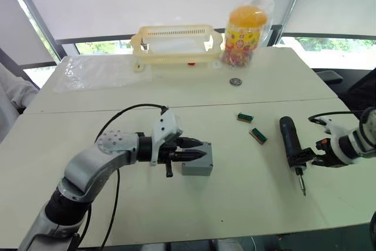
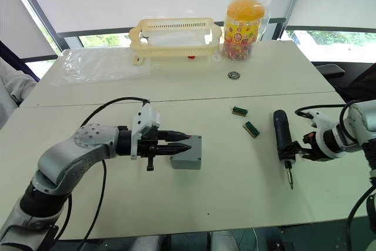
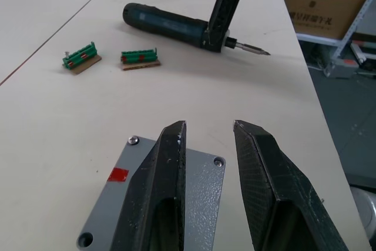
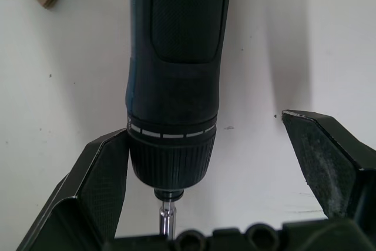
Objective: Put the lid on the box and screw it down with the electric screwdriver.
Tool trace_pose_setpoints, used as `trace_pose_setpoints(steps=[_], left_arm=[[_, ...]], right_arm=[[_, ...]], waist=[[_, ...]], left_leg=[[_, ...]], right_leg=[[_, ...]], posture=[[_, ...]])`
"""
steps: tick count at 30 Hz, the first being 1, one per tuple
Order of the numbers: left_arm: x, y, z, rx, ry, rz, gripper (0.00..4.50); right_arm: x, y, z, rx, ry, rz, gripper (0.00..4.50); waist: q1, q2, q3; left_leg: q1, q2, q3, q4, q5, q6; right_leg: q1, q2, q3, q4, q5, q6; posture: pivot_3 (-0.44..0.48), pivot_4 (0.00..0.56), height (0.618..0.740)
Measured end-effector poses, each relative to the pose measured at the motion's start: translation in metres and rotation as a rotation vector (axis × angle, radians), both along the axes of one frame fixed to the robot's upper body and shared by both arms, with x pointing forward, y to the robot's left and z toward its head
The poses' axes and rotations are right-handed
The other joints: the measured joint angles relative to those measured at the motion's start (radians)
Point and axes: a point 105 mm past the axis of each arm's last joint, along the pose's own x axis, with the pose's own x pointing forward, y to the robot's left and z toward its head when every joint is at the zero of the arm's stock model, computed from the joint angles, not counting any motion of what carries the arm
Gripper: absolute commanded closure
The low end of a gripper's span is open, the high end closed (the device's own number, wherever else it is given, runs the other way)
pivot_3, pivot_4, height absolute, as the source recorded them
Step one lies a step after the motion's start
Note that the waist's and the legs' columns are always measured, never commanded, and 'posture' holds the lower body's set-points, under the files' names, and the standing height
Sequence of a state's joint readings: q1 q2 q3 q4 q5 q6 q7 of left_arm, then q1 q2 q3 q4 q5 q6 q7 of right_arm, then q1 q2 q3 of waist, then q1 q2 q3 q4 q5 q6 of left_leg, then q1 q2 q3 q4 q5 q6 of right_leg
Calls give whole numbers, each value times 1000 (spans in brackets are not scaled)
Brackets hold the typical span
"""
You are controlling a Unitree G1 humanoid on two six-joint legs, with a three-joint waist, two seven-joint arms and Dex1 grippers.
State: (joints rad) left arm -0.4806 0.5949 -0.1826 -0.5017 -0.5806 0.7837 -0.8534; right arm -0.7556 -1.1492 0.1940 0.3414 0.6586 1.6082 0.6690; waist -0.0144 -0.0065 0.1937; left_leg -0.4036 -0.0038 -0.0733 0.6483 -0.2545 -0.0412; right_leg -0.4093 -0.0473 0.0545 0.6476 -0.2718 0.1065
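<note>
Left hand (image 1: 200,149): fingers nearly closed, resting over the lid (image 3: 202,195), pinching nothing. Positioned to steady the box (image 1: 197,163) near the middle of the surface (image 1: 247,204); lid already seated on the box, corner screw holes exposed, red mark showing.

Right hand (image 4: 194,186): fingers spread wide around the front collar of the electric screwdriver (image 1: 290,141), one finger touching, the other apart. Not yet closed. Placed for a grip near the bit.

Electric screwdriver: lying flat, well to the right of the box. Two green bit strips (image 1: 257,135) between screwdriver and box.

Next step, judged: close right hand, lift tool.
</note>
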Motion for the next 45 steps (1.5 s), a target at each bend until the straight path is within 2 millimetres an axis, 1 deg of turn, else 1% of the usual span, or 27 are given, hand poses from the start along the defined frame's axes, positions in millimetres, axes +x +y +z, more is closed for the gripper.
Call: trace_pose_setpoints(steps=[3, 4, 6, 9, 10, 13, 17, 18, 20, 21, 22, 23, 25, 26, 27, 28, 29, 30, 31, 32, 33, 35, 37, 39, 41, 43, 45], left_arm=[[-1, 2, 1, 7, -4, 12, 3255], [-1, 2, 1, 6, -3, 16, 3255], [0, 3, 0, 2, -2, 31, 3255], [0, 3, 0, -2, 1, 38, 3255], [0, 4, 0, -2, 1, 43, 3255], [1, 5, 0, 4, 1, 49, 3255], [3, 14, -1, 29, 2, 65, 3255], [4, 16, -1, 30, 1, 67, 3255], [9, 23, 1, 38, 8, 73, 3255], [13, 25, 3, 36, 13, 69, 3255], [14, 26, 6, 31, 17, 59, 3255], [15, 27, 8, 27, 17, 44, 3255], [17, 31, 11, 20, 25, 27, 3255], [18, 33, 9, 26, 34, 18, 3255], [19, 34, 8, 31, 39, 9, 3255], [20, 33, 7, 44, 43, -6, 3255], [20, 32, 5, 54, 41, -23, 3255], [21, 31, 4, 68, 38, -41, 3255], [23, 32, 2, 79, 42, -49, 3255], [25, 31, 1, 90, 37, -61, 3255], [29, 29, 1, 100, 30, -70, 3255], [33, 18, 1, 99, 6, -103, 3255], [34, 13, -4, 111, -1, -128, 3255], [37, 12, -12, 128, 14, -126, 3255], [38, 10, -16, 141, 19, -125, 3255], [40, 9, -18, 151, 12, -122, 3255], [41, 8, -20, 156, -1, -114, 3255]], right_arm=[[1, 0, -2, -19, 8, 5, 57], [1, 0, -3, -26, 9, 9, 292], [4, 3, -5, -39, 5, 26, 933], [6, 10, -8, -61, -2, 78, 2366], [6, 11, -9, -75, -2, 92, 2725], [5, 12, -10, -104, -4, 115, 2726], [9, 11, -11, -121, -46, 144, 2726], [11, 11, -11, -112, -58, 136, 2726], [30, 10, -7, -98, -137, 71, 2726], [47, 3, 4, -126, -237, 3, 2726], [58, -5, 19, -152, -333, -54, 2726], [66, -9, 35, -161, -423, -98, 2726], [73, -10, 69, -165, -596, -140, 2726], [76, -3, 89, -164, -709, -135, 2726], [76, 3, 102, -151, -788, -121, 2726], [74, 12, 114, -131, -868, -100, 2726], [73, 21, 122, -122, -944, -72, 2726], [70, 35, 126, -103, -1019, -26, 2726], [67, 47, 127, -80, -1053, 12, 2726], [64, 62, 129, -37, -1123, 52, 2726], [60, 78, 130, 25, -1194, 84, 2726], [49, 116, 132, 144, -1328, 171, 2726], [39, 143, 133, 208, -1402, 260, 2726], [30, 159, 131, 267, -1446, 309, 2726], [25, 172, 118, 296, -1435, 366, 2726], [21, 182, 98, 316, -1385, 414, 2726], [18, 188, 84, 331, -1349, 434, 2726]], waist=[[0, 0, 0], [0, 0, 0], [0, -2, -1], [-1, -3, -2], [0, -4, -2], [1, -6, -3], [0, -7, -4], [0, -7, -4], [-10, -10, -3], [-13, -6, -1], [-11, 0, 1], [-8, 4, 1], [-5, 4, 1], [-4, 4, 0], [-4, 5, 0], [-3, 4, 0], [-3, 4, 0], [-2, 4, 0], [-4, 5, 0], [-4, 4, 0], [-5, 4, 0], [-4, 4, 0], [-5, 4, 0], [-3, 4, 0], [-2, 4, 0], [-2, 4, 0], [-4, 4, 0]], left_leg=[[0, 0, 0, 0, 0, 0], [0, 0, 0, 0, 0, 0], [1, 0, -1, 0, 0, 0], [1, 0, -1, 1, 0, 0], [1, 0, -1, 1, 0, 0], [1, 0, -2, 2, 0, 0], [1, 0, -2, 2, 0, 0], [1, 0, -1, 3, 0, 0], [4, 0, 2, 3, 0, 0], [4, 0, 4, 3, 1, -1], [1, -1, 7, 3, 2, -2], [0, -1, 7, 2, 3, -2], [-2, 0, 5, -1, 2, -2], [-4, 1, 4, -2, 2, -2], [-5, 1, 4, -3, 2, -2], [-6, 1, 3, -4, 2, -2], [-7, 1, 3, -4, 2, -1], [-7, 1, 4, -5, 2, -1], [-7, 1, 5, -4, 2, -1], [-7, 1, 5, -3, 2, -1], [-7, 1, 5, -2, 2, -1], [-7, 1, 6, -1, 2, -2], [-6, 1, 6, 0, 2, -2], [-6, 1, 5, 0, 3, -2], [-6, 0, 5, 0, 3, -2], [-6, 0, 5, 0, 2, -2], [-6, 0, 5, 0, 3, -2]], right_leg=[[0, 0, 0, 0, 0, 0], [0, 0, 0, 0, 0, 0], [1, 0, 0, 0, 0, 0], [2, 0, 0, 0, 0, 0], [2, 0, 0, 0, 0, 0], [3, 0, -1, 0, 0, 0], [3, 0, -1, 0, 0, 0], [4, 0, -1, -1, 0, 0], [5, 0, 1, -1, 2, -3], [4, -1, 3, -1, 3, -4], [0, -1, 6, 0, 4, -2], [-2, -1, 6, 0, 5, 0], [-5, 1, 6, 1, 6, 2], [-8, 2, 5, 3, 5, 2], [-10, 2, 5, 3, 5, 2], [-12, 2, 5, 3, 5, 2], [-12, 2, 4, 2, 5, 2], [-13, 2, 5, 2, 5, 2], [-13, 1, 5, 2, 5, 2], [-13, 1, 5, 2, 5, 3], [-13, 1, 5, 3, 5, 2], [-12, 1, 6, 4, 6, 3], [-11, 1, 6, 4, 6, 3], [-10, 1, 6, 4, 6, 3], [-10, 1, 6, 4, 6, 3], [-10, 1, 6, 4, 6, 3], [-10, 1, 6, 5, 6, 3]], posture=[[0, 150, 740], [0, 150, 740], [0, 150, 740], [0, 150, 740], [0, 150, 740], [0, 150, 740], [0, 150, 740], [0, 150, 740], [0, 150, 740], [0, 150, 740], [0, 150, 740], [0, 150, 740], [0, 150, 740], [0, 150, 740], [0, 150, 740], [0, 150, 740], [0, 150, 740], [0, 150, 740], [0, 150, 740], [0, 150, 740], [0, 150, 740], [0, 150, 740], [0, 150, 740], [0, 150, 740], [0, 150, 740], [0, 150, 740], [0, 150, 740]])
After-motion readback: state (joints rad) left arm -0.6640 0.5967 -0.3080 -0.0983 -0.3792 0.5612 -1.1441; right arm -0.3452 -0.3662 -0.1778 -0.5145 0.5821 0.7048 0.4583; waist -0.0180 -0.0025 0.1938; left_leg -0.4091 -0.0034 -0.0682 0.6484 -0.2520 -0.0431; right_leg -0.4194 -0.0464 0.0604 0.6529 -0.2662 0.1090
